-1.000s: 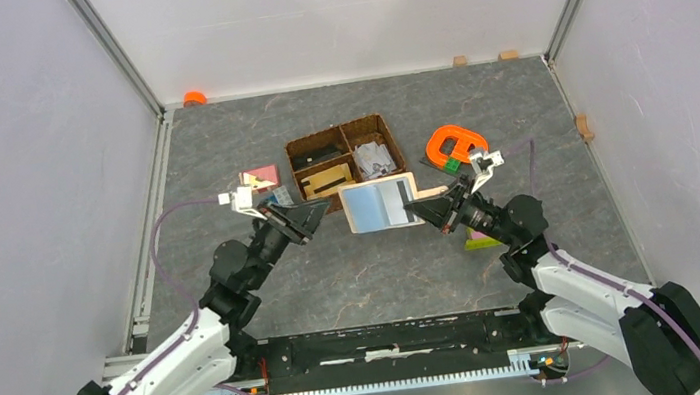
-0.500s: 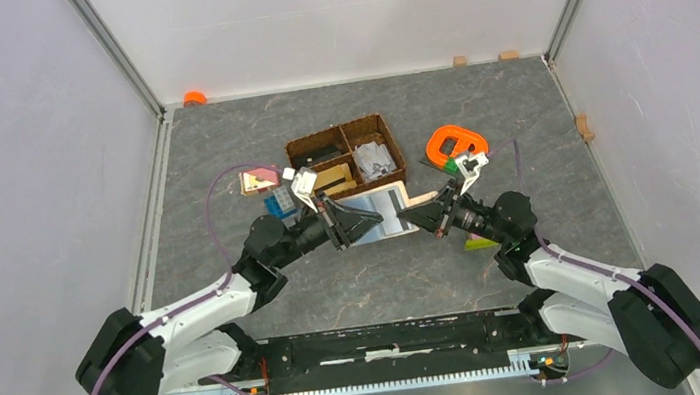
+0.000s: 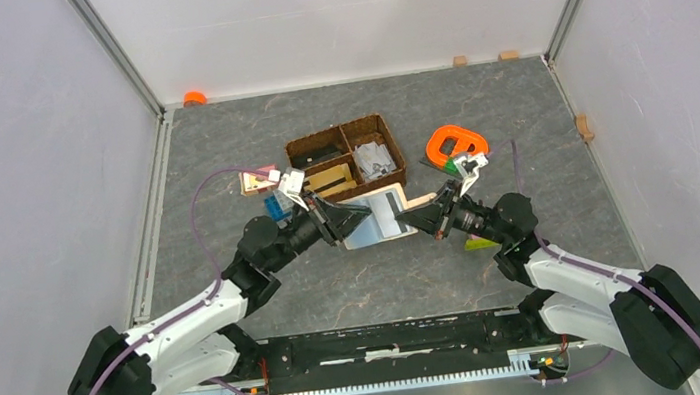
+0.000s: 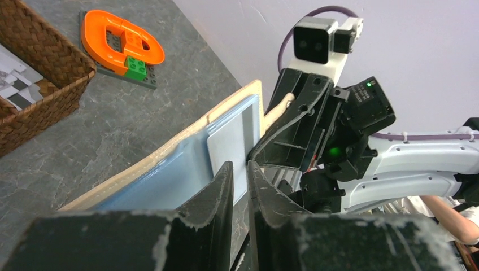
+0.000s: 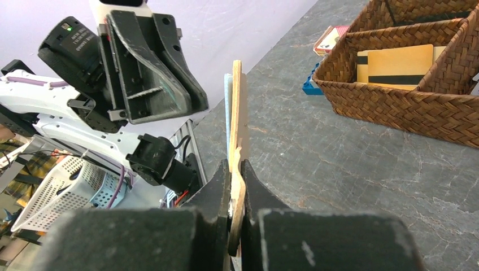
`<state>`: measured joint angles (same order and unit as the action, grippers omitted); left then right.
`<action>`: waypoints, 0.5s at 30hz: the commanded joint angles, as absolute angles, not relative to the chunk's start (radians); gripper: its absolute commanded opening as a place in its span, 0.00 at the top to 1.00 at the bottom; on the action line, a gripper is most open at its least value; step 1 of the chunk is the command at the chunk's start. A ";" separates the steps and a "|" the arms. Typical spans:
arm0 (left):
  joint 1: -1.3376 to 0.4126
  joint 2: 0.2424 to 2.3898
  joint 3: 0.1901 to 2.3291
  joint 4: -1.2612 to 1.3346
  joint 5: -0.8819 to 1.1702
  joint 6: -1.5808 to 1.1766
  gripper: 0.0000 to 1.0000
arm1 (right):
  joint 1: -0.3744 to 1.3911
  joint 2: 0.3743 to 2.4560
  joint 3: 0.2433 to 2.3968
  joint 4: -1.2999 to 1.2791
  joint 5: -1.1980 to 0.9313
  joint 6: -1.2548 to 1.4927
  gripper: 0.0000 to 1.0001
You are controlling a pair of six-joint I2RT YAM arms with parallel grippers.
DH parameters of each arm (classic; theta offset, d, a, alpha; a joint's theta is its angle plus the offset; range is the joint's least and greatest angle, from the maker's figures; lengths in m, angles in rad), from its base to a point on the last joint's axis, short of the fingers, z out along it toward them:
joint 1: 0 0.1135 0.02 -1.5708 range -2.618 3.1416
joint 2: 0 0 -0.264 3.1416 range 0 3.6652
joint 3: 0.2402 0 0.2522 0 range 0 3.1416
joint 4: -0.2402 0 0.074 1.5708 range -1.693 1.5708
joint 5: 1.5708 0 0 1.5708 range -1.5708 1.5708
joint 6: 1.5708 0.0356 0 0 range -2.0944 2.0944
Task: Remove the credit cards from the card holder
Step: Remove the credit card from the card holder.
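Note:
The card holder [image 3: 393, 208] is open and held up off the table on its edge, beige outside and pale blue inside. My right gripper [image 3: 409, 217] is shut on its beige edge by the tab, as the right wrist view [image 5: 236, 165] shows. In the left wrist view the holder's blue inner face [image 4: 169, 169] carries a pale grey card [image 4: 231, 138] in its right half. My left gripper [image 4: 238, 165] faces that inner face with its jaws nearly together, only a thin slit between them. From the right wrist its fingers [image 5: 169, 84] stand just short of the holder [image 5: 235, 107].
A brown woven divided basket [image 3: 340, 128] stands behind the holder, with a tan black-striped card [image 5: 395, 65] in one compartment. An orange shape on a dark plate [image 3: 453, 141] lies at the right. A blue brick [image 3: 274, 207] and a pink-and-tan piece [image 3: 256, 180] lie at the left.
My left arm swung in from the left to the holder's open face, then drew back slightly. The right gripper kept hold of the holder, which shifted a little.

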<state>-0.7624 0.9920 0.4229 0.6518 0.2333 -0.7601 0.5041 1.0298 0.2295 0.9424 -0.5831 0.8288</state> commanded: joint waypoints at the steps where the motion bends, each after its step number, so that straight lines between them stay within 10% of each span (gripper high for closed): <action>1: -0.759 1.032 0.434 0.684 0.261 -0.725 0.80 | 0.508 1.003 0.255 1.027 -0.577 0.839 1.00; 15: -0.759 1.117 0.439 0.803 0.359 -0.758 0.72 | 0.506 1.005 0.232 1.122 -0.604 0.938 1.00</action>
<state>-0.7612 1.1141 0.4229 0.7349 0.3321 -0.7612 0.5037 1.0218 0.2291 1.0180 -0.5842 0.8974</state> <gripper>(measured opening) 0.253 0.047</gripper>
